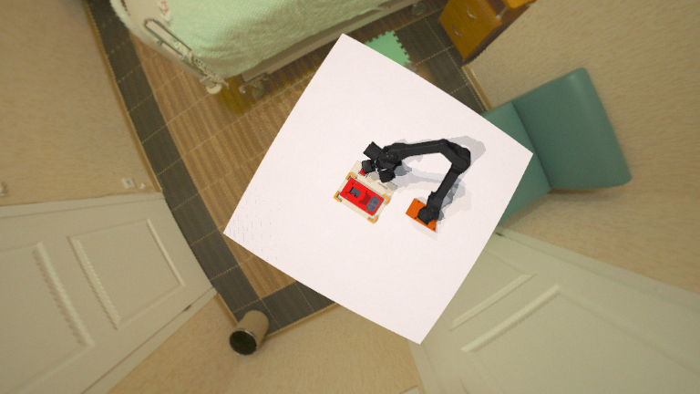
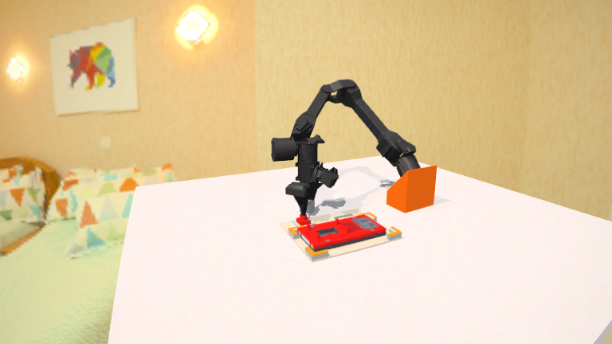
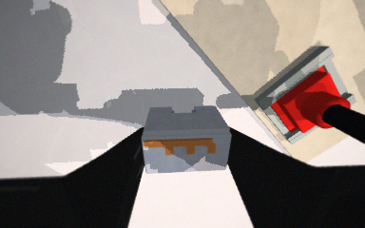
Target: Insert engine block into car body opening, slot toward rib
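While gripped, grey block (image 3: pixel 186 124) (notched), orange-toothed

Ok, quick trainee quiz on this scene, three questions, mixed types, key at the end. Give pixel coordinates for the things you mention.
1. True or false: the engine block (image 3: pixel 186 122) is seated in the opening of the red car body (image 1: pixel 351 201) (image 2: pixel 335 237).
2. Multiple choice: what colour is the box at the arm's base (image 1: pixel 414 207) (image 2: pixel 420 189)?
A) green
B) orange
C) blue
3. Fill in: in the wrist view, the gripper (image 3: pixel 183 132) is shut on the ____.

Key: 1 false; 2 B; 3 engine block
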`<state>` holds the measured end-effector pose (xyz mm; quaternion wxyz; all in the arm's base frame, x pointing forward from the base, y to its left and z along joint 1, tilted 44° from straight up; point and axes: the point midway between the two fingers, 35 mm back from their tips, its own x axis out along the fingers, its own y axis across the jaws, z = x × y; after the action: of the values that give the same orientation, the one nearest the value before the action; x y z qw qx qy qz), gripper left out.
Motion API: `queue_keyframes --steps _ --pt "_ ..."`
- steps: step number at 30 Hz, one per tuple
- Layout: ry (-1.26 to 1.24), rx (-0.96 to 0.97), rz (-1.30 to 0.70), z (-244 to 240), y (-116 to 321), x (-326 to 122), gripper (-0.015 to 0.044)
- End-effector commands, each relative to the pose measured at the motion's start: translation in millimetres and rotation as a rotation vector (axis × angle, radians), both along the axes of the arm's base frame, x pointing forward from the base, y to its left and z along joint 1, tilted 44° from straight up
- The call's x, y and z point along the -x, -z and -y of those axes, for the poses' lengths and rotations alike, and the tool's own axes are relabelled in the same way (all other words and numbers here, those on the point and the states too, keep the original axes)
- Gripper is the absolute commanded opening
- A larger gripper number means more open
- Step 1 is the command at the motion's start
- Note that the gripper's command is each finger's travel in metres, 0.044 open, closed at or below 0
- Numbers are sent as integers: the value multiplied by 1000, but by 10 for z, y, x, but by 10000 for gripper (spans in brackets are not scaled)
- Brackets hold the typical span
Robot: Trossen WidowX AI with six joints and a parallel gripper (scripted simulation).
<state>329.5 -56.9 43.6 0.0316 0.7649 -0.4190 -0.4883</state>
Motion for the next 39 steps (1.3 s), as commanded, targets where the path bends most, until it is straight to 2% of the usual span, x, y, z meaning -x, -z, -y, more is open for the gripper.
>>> queue_keyframes --steps 1,16,23,33,39 --pt "1 -1 -1 1 2 1 53" --pt "1 -1 -1 1 2 1 440" --pt "6 2 -7 -18 -22 3 440" --pt "12 0 -14 -297 -317 61 440" --pt "6 1 -19 -291 -291 65 440"
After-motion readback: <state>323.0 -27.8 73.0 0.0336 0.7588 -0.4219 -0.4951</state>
